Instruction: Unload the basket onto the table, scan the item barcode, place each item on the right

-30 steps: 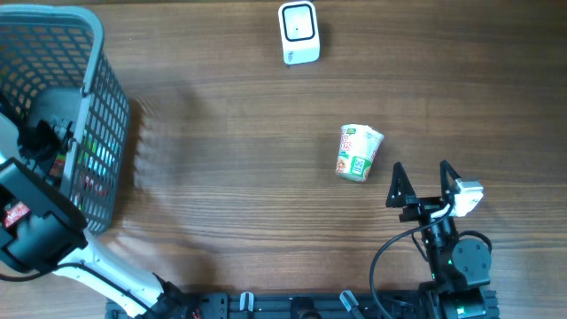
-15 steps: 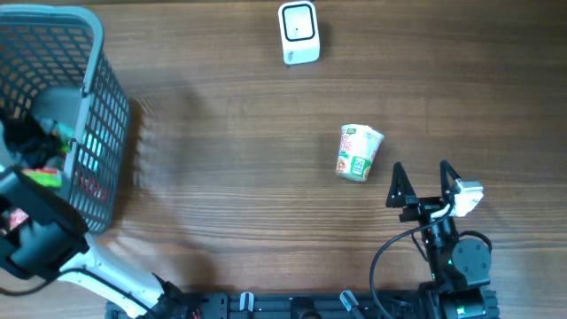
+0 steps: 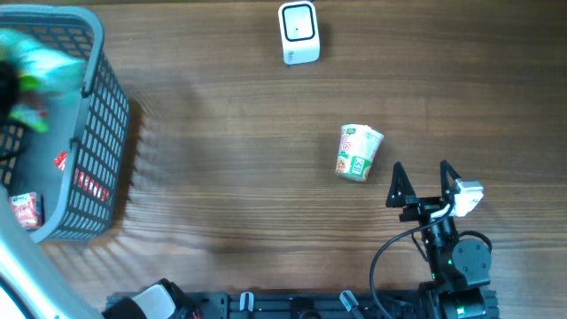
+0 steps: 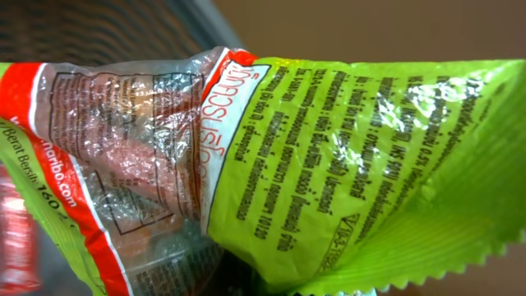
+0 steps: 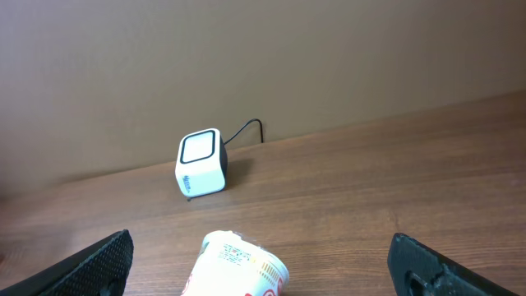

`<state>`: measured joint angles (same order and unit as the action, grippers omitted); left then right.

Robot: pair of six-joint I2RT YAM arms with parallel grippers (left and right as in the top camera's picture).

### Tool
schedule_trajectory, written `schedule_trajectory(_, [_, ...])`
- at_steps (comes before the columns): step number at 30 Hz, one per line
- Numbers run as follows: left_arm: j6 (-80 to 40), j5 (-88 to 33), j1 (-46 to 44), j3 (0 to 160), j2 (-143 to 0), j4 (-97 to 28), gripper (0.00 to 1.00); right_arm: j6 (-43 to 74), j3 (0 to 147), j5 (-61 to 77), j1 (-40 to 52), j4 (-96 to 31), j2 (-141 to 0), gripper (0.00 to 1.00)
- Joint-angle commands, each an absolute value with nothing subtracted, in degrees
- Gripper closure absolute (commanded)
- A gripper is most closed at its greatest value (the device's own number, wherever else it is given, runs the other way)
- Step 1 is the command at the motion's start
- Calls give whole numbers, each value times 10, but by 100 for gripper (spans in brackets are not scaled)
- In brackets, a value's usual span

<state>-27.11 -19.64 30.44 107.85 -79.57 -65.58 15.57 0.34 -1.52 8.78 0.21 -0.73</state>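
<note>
clamping green packet, left gripper; right gripper agape over brown wood table

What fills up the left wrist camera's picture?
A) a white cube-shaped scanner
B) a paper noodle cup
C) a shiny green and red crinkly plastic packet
C: the shiny green and red crinkly plastic packet fills that view, with its printed text and zigzag edge showing.

Grey mesh basket stands at the wooden tabletop's left edge, a red packet inside. Instant noodle cup lies on its side, right of centre.
</note>
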Motion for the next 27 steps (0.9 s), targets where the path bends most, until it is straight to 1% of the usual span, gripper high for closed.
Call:
schedule_trajectory(1, [-274, -202, 183, 1087, -778, -686, 96, 156, 3, -10, 84, 5, -4, 0])
schedule_trajectory(6, [-274, -79, -14, 1086, -812, -760, 96, 156, 3, -10, 84, 5, -4, 0])
schedule_trajectory(10, [-275, -24, -127, 1076, -858, -791, 96, 156, 3, -10, 84, 5, -4, 0])
schedule_trajectory(14, [-291, -25, -204, 1014, -919, -775, 96, 156, 3, -10, 84, 5, -4, 0])
schedule_trajectory(20, [-318, -29, -293, 894, -1026, -661, 96, 156, 3, -10, 84, 5, -4, 0])
schedule_trajectory(24, [-326, -29, -331, 876, -1085, -609, 96, 156, 3, -10, 84, 5, -4, 0])
schedule_trajectory(25, [-326, -29, -336, 876, -1093, -601, 69, 156, 3, -10, 84, 5, -4, 0])
schedule_trajectory(26, [-326, -29, -340, 876, -1096, -593, 23, 156, 3, -10, 84, 5, -4, 0])
schedule_trajectory(27, [-326, -29, -340, 876, -1096, -588, 0, 156, 3, -10, 84, 5, -4, 0])
